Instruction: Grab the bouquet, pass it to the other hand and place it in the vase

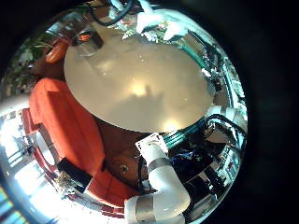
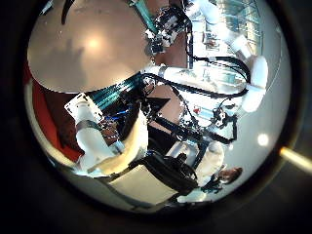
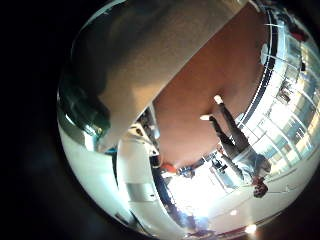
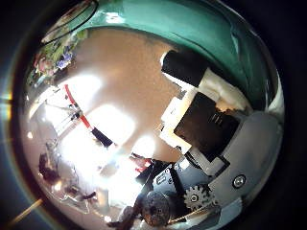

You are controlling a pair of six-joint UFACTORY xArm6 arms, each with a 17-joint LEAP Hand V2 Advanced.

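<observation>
The round table [image 1: 140,89] lies far below my left hand [image 1: 154,182], whose fingers stay at the view's edge and hold nothing. A small upright thing [image 1: 87,42] stands near the table's rim; whether it is the vase is too small to tell. The other hand [image 2: 166,29] hangs by the table's edge in the left thumb side view, gripping the green-wrapped bouquet. My right hand [image 4: 206,125] shows bent fingers with the bouquet between them. The bouquet's green wrapping is close to that palm.
A long sofa [image 1: 65,121] curves along one side of the table. A person stands on the floor beyond the table. A dark frame with gear [image 2: 185,107] stands beside the table by the arms.
</observation>
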